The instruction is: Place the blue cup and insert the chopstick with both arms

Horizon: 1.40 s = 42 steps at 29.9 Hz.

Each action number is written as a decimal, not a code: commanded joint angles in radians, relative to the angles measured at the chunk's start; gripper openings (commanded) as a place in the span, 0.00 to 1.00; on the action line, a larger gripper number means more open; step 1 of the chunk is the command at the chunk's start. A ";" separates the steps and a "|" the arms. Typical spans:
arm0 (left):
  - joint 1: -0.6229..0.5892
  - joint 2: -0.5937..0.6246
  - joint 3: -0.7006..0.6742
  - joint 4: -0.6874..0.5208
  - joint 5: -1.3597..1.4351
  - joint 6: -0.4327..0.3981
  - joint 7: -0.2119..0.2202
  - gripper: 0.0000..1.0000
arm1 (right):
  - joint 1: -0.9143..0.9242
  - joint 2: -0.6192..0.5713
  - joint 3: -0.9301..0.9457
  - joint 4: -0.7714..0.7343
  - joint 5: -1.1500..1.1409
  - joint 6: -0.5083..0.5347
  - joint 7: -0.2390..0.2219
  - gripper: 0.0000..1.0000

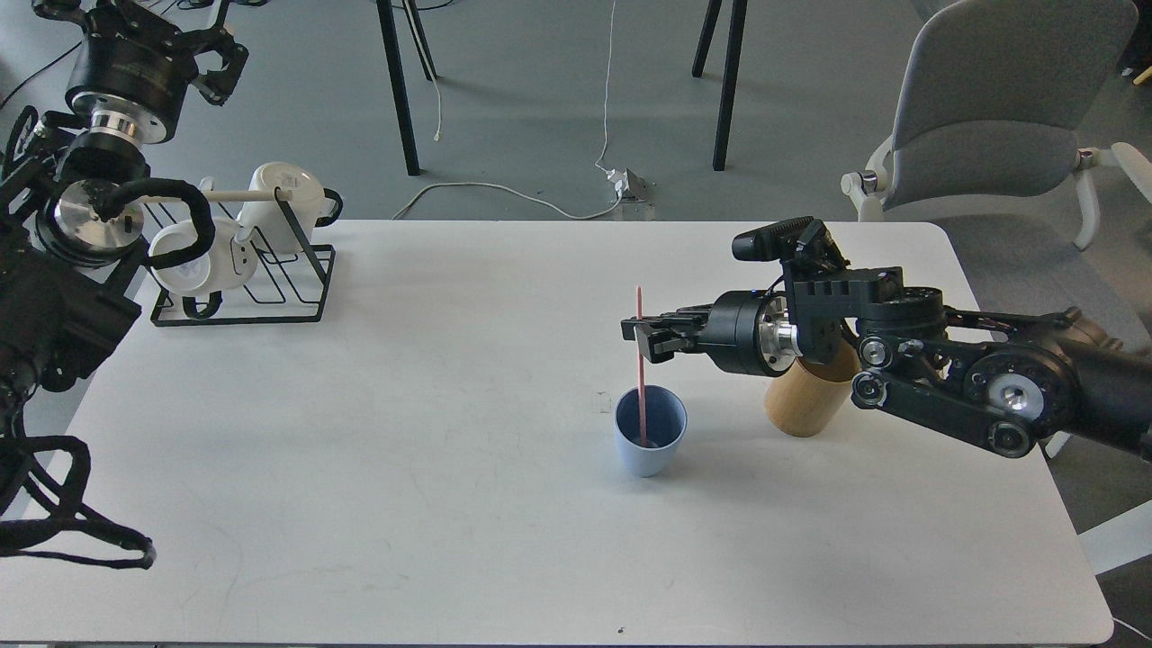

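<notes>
Pink chopstick (641, 360) standing near upright, lower end reaching inside blue cup (650, 441), upper part being pinched by right gripper (644, 340). Cup sitting on white table (405, 468), at 9 o'clock of bamboo cup (804, 398), close but apart. Left gripper (211, 63) raised at far left, away from cup; fingers look spread. Advice: lower straight, release only once tip is resting on cup's bottom, withdraw sideways without nudging rim. No readable writing or brand showing anywhere.

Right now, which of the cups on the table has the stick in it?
The blue cup: the pink chopstick stands in it, held by the right gripper. The bamboo cup and white mugs hold nothing visible.
</notes>
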 commanded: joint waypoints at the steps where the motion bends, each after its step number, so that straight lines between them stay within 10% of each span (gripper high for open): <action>1: 0.000 0.003 0.000 0.000 0.000 0.000 0.003 0.99 | -0.002 -0.030 0.002 0.019 0.003 0.001 0.000 0.28; 11: 0.000 0.003 0.000 0.000 0.000 0.000 0.003 0.99 | -0.020 -0.134 0.314 -0.011 0.045 -0.016 0.029 0.98; 33: 0.003 -0.052 0.015 0.017 0.002 0.000 0.004 0.99 | -0.080 -0.085 0.618 -0.523 1.440 -0.002 0.113 1.00; 42: 0.008 -0.071 0.012 0.017 0.002 0.000 0.006 0.99 | -0.080 0.074 0.851 -0.760 1.547 0.090 0.073 1.00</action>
